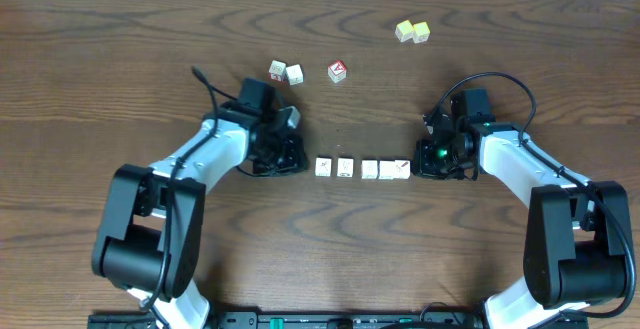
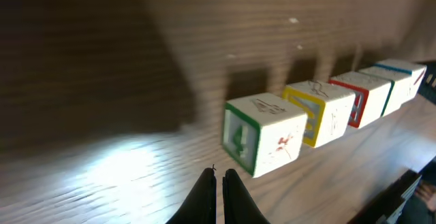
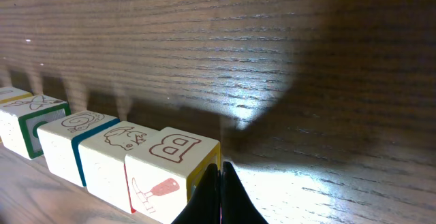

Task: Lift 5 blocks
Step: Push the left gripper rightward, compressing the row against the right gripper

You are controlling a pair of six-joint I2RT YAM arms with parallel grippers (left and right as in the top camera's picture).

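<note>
I see the five blocks [image 1: 369, 169] lying in a row on the brown table [image 1: 330, 249]. None of them is lifted. My left claw [image 1: 298, 159] sits just beside the left end of the row. It is pinched tight with nothing in it. My right claw [image 1: 420, 163] is at the right end of the row, pinched tight and empty too. Its tips are against the block with the letter B [image 3: 170, 169]. On the far side of the row, well apart, lie two white cubes [image 1: 277, 69], a red-faced cube [image 1: 337, 70] and two yellow cubes [image 1: 404, 30].
</note>
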